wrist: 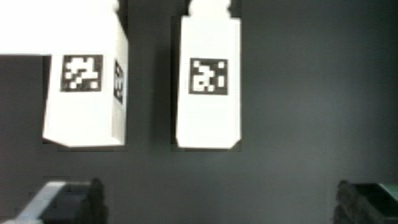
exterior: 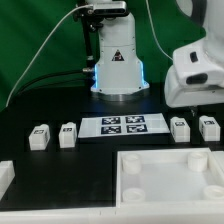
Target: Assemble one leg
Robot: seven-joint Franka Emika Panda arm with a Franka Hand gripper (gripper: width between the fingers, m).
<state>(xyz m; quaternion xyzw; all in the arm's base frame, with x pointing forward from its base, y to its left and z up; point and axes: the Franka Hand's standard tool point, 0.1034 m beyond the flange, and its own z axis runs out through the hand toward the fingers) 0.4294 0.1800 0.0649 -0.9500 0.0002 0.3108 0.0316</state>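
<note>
Four legs, small white blocks with black-and-white tags, lie in a row on the black table. Two are at the exterior view's left (exterior: 39,137) (exterior: 67,133) and two at its right (exterior: 180,128) (exterior: 209,126). My gripper (exterior: 192,100) hangs above the right pair. In the wrist view two legs (wrist: 86,85) (wrist: 210,80) lie side by side below me, tags up. My gripper (wrist: 217,205) is open and empty, its dark fingertips (wrist: 71,200) wide apart and touching nothing.
The marker board (exterior: 122,125) lies between the two pairs of legs. The big white square tray-like piece (exterior: 165,175) sits at the front right. Another white part (exterior: 5,180) shows at the front left edge. The robot base (exterior: 118,65) stands behind.
</note>
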